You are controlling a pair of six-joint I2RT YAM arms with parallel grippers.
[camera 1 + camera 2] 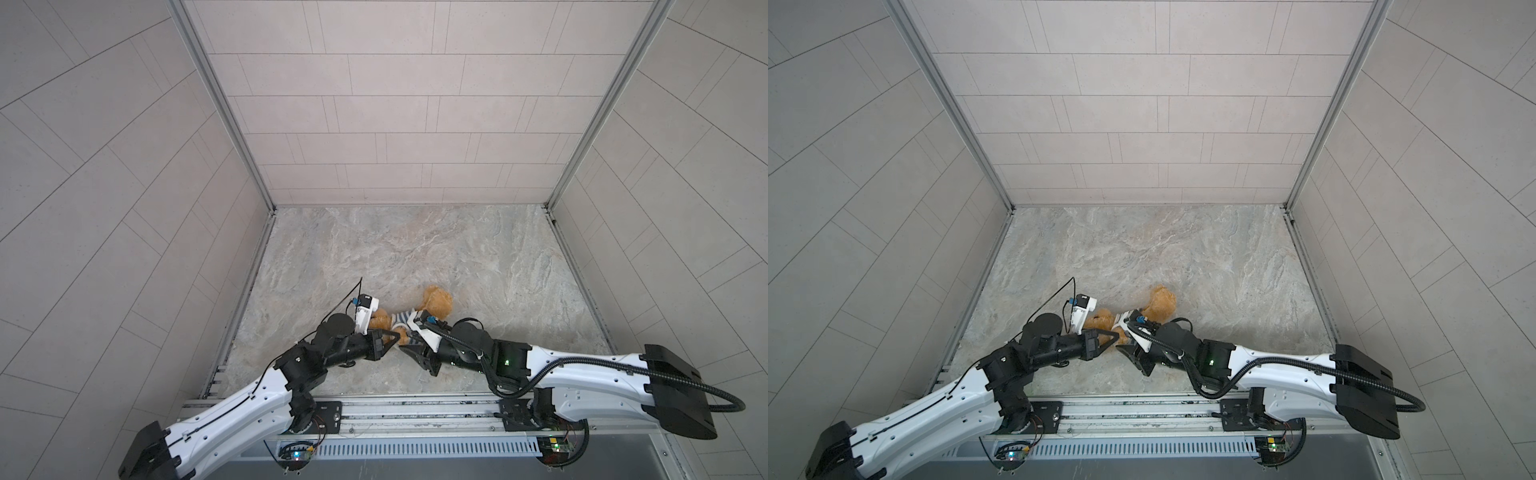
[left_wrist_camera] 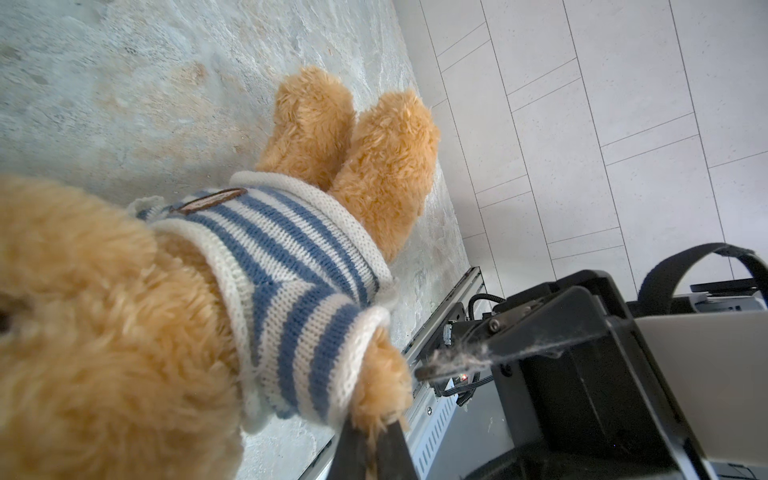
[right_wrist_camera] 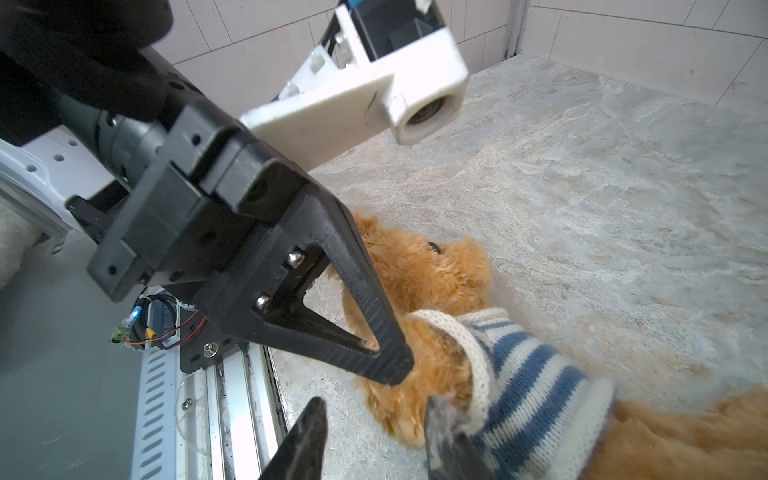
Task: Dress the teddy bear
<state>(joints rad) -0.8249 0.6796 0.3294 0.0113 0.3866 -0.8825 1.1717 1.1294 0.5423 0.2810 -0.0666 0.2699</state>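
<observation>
The teddy bear (image 1: 436, 303) (image 1: 1160, 303) lies on the marble tabletop near the front, golden-brown and fluffy, wearing a blue-and-white striped shirt (image 2: 282, 257) (image 3: 532, 382) with a badge. Its legs (image 2: 353, 137) stick out of the hem. My left gripper (image 2: 372, 428) (image 1: 397, 333) (image 3: 395, 368) is shut on the furry paw that pokes out of one sleeve. My right gripper (image 3: 376, 405) (image 1: 406, 343) stands open just beside that paw, one of its fingers (image 3: 444, 419) against the sleeve's white cuff, the other over bare tabletop. The two grippers meet tip to tip.
A metal rail (image 1: 415, 411) runs along the front edge right behind both grippers. Tiled walls (image 1: 395, 124) close the left, right and back sides. The marble tabletop (image 1: 415, 249) stretches away beyond the bear.
</observation>
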